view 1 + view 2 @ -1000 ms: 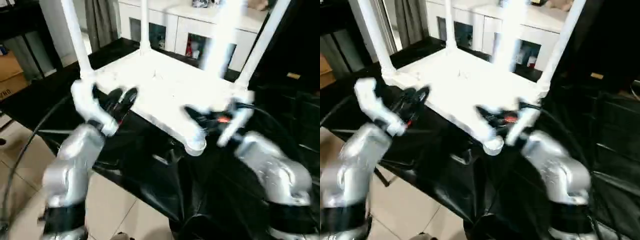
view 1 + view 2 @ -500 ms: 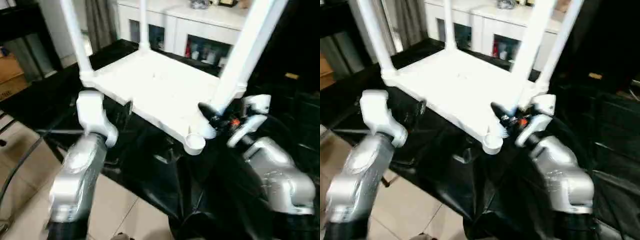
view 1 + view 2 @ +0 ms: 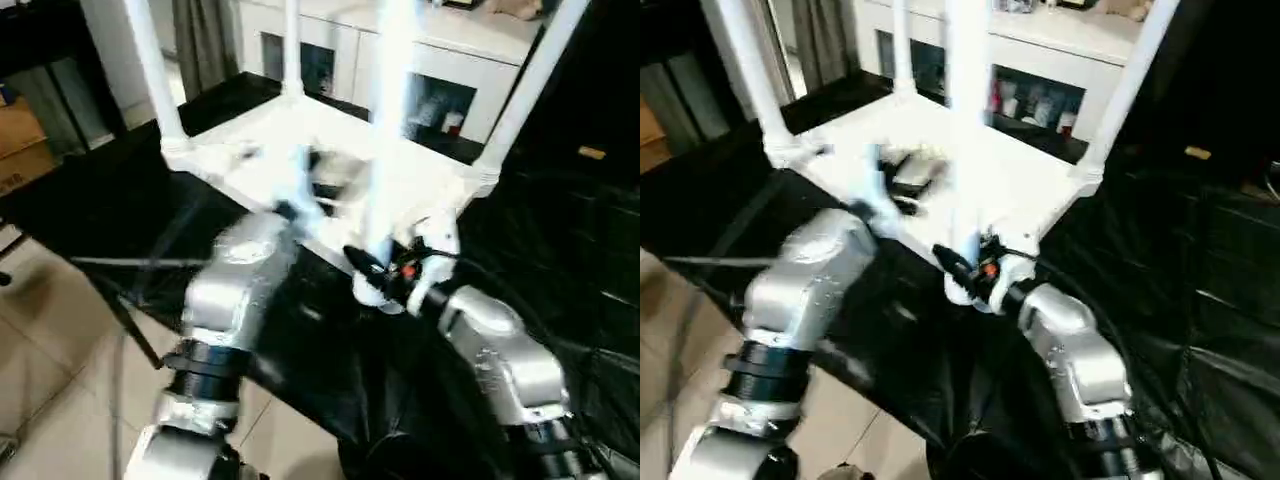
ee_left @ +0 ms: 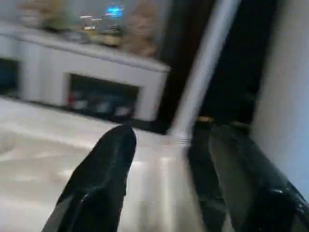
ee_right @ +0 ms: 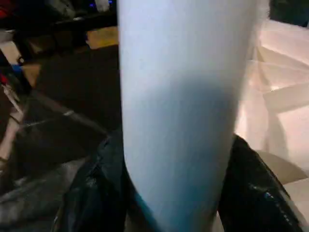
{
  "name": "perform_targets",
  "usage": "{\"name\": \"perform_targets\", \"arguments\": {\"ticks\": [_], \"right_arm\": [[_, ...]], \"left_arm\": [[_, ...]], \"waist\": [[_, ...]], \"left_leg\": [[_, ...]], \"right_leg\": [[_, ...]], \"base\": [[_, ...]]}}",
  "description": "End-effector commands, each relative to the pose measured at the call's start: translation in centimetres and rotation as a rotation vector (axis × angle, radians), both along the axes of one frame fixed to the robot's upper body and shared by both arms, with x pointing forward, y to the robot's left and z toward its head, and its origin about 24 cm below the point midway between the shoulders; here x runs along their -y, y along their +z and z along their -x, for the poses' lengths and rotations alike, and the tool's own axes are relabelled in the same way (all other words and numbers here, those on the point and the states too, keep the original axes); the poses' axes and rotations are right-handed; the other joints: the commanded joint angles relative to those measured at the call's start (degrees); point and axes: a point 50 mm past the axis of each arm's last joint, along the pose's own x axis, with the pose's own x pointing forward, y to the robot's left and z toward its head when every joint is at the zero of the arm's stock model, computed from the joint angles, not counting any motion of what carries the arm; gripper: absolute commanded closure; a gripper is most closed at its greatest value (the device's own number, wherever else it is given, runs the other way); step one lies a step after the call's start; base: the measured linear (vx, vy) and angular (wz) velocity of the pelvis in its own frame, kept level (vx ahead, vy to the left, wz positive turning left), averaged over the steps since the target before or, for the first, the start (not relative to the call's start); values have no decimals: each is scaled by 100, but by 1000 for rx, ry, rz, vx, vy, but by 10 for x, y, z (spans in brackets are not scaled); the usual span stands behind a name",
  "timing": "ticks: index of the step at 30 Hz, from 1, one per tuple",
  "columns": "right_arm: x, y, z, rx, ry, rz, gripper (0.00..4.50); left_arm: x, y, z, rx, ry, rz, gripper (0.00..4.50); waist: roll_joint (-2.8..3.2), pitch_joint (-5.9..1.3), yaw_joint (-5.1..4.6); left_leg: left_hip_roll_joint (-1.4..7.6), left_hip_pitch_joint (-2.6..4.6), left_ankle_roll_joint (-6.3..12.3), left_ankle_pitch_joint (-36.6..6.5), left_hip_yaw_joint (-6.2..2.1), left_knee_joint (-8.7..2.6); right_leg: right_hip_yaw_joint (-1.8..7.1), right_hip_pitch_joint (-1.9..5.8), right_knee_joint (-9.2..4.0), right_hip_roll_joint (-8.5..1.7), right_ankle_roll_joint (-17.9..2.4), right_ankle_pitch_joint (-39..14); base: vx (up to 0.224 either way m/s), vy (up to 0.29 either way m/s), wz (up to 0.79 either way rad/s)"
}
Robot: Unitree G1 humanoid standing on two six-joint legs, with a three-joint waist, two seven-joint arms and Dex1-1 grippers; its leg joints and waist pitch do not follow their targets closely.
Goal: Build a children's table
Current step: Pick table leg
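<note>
The white tabletop (image 3: 330,165) lies underside up on a black-covered surface. Three white legs stand in its corner sockets: left (image 3: 150,70), back (image 3: 292,50) and right (image 3: 530,90). My right gripper (image 3: 385,272) is shut on the fourth leg (image 3: 388,120), held nearly upright at the front corner socket (image 3: 368,292). In the right wrist view both black fingers (image 5: 91,193) press the sides of that leg (image 5: 183,96). My left gripper (image 3: 312,185) hovers over the tabletop's middle. In the left wrist view, the left gripper (image 4: 169,135) is open with nothing between its fingers.
A white cabinet (image 3: 440,60) with glass-fronted shelves stands behind the table. A cardboard box (image 3: 20,140) sits at the far left. Black cloth (image 3: 560,260) drapes the work surface, with tiled floor (image 3: 60,340) below its near edge.
My left arm has swung from the table's left edge to over the tabletop. My right gripper has brought the fourth leg from a right-leaning tilt to nearly upright over the front corner socket.
</note>
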Motion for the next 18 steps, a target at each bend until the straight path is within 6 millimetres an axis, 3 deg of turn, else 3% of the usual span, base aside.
{"name": "perform_targets", "arguments": {"ticks": [1, 3, 5, 7, 10, 12, 13, 14, 18], "right_arm": [[-11, 5, -1, 32, 54, 23, 260], [-14, 2, -2, 37, 63, 41, 260], [-15, 1, -4, 41, 65, 49, 260], [-16, 0, -5, 45, 65, 52, 260], [-16, 1, -7, 55, 61, 52, 260], [-13, 5, -10, 71, 32, 42, 260], [-13, 5, -10, 71, 31, 41, 260], [-8, 9, -13, 88, -7, 32, 260], [-1, 15, -18, 116, -85, 12, 260]], "left_arm": [[20, 10, 9, 32, -123, 19, 164], [29, 14, 14, 39, -176, 51, 164], [32, 15, 18, 47, -215, 62, 164], [33, 15, 19, 49, -228, 60, 164], [28, 13, 16, 48, -179, 42, 164], [6, 14, 3, 46, -1, 57, 164], [5, 15, 3, 46, 3, 58, 164], [-14, 16, -2, 61, 115, 63, 164], [-37, 16, 0, 101, 214, 1, 164]], "waist": [[-89, -416, 23], [-116, -404, 23], [-101, -393, 28], [-131, -381, 14], [-116, -377, 11], [-109, -382, 3], [-122, -380, -6], [-99, -384, -16], [-27, -394, -14]], "left_leg": [[194, 96, 264, -594, -50, -358], [198, 99, 223, -721, -48, -364], [207, 112, 165, -842, -51, -372], [199, 110, 121, -944, -54, -386], [202, 109, 76, -1002, -65, -396], [206, 114, 40, -1018, -74, -400], [204, 107, 28, -1018, -77, -406], [208, 105, 15, -1006, -85, -406], [211, 134, -30, -1020, -86, -400]], "right_leg": [[222, 302, -328, -440, -1121, -436], [224, 304, -357, -451, -1058, -705], [227, 288, -385, -456, -1003, -947], [225, 291, -408, -441, -881, -1139], [226, 281, -422, -440, -807, -1291], [221, 281, -415, -437, -802, -1252], [218, 292, -413, -433, -810, -1200], [218, 296, -399, -430, -826, -1100], [220, 267, -382, -415, -795, -1011]], "base": [[0, 0, 0], [0, 0, 0], [0, 0, 0], [0, 0, 0], [0, 0, 0], [0, 0, 0], [0, 0, 0], [0, 0, 0], [0, 0, 0]]}}
